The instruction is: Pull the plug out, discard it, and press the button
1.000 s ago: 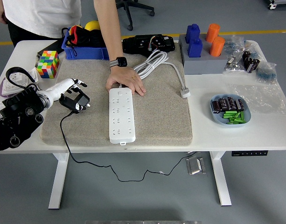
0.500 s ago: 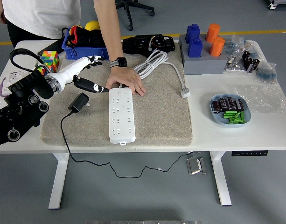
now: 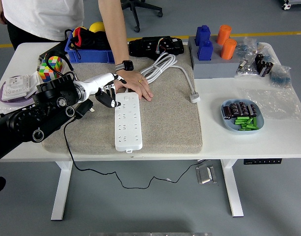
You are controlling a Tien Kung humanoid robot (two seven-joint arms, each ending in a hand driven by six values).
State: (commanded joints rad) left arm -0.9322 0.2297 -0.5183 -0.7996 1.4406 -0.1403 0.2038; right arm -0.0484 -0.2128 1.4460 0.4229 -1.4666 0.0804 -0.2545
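A white power strip lies lengthwise on the beige mat. A person's hand presses down on its far end. My left hand hovers at the strip's far left corner, right beside the person's hand, fingers loosely spread and pointing down, holding nothing. The black plug lies loose on the mat just left of the strip, half hidden behind my forearm, and its thin black cable trails off the table's front edge. No button shows clearly on the strip.
A coiled white cord and its plug lie on the mat's far right. A colour cube, a blue bin and a black device line the back. A blue bowl stands at right.
My left hand let go of the black plug, which already lay on the mat, then swung up and right to the strip's far end. The person's hand stayed put.
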